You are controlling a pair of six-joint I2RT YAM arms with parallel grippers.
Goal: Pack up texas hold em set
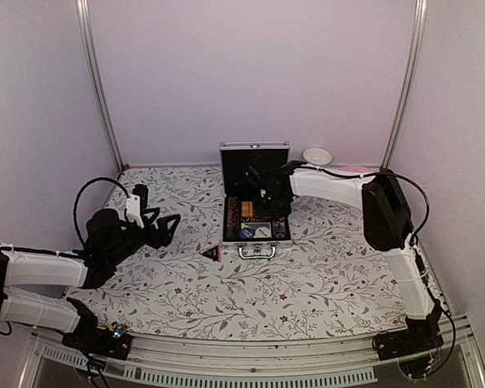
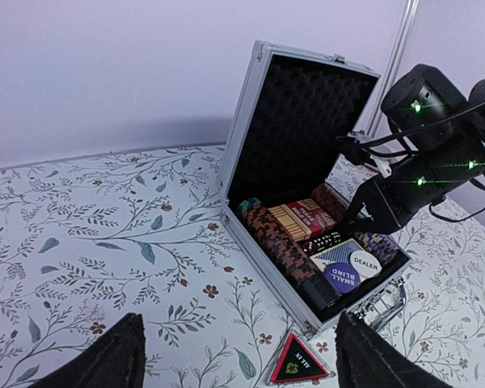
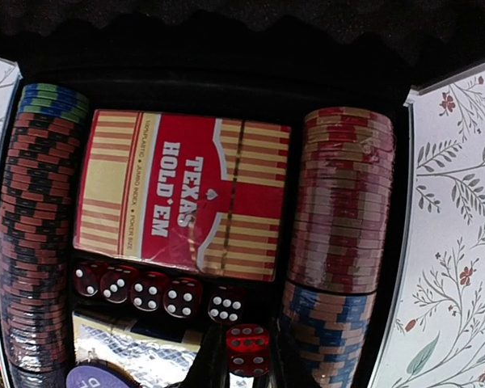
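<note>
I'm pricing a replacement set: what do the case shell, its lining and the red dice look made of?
Case shell: silvery metal with a matte sheen, likely aluminium, judging by its bright ribbed frame. Lining: black foam, with egg-crate bumps in the lid. Red dice: glossy, translucent plastic, perhaps acrylic, since light glows through the edges.

We see soft, even light with a faint lilac cast on the walls, and the top view is bright and slightly soft. Shadows under the arms on the table [image 1: 307, 283] are pale, with blurred edges. The case [image 2: 299, 129] has a black lining that swallows nearly all detail. In the left wrist view, green lamps on the right arm [image 2: 420, 162] flare into thin streaks, and the left gripper [image 2: 241, 347] at the bottom edge is out of focus. In the right wrist view the card pack [image 3: 182, 194] carries a faint sheen, the chip stacks [image 3: 339, 202] bow towards the frame's sides, and the red die [image 3: 246, 349] nearest the lens is soft.
</note>
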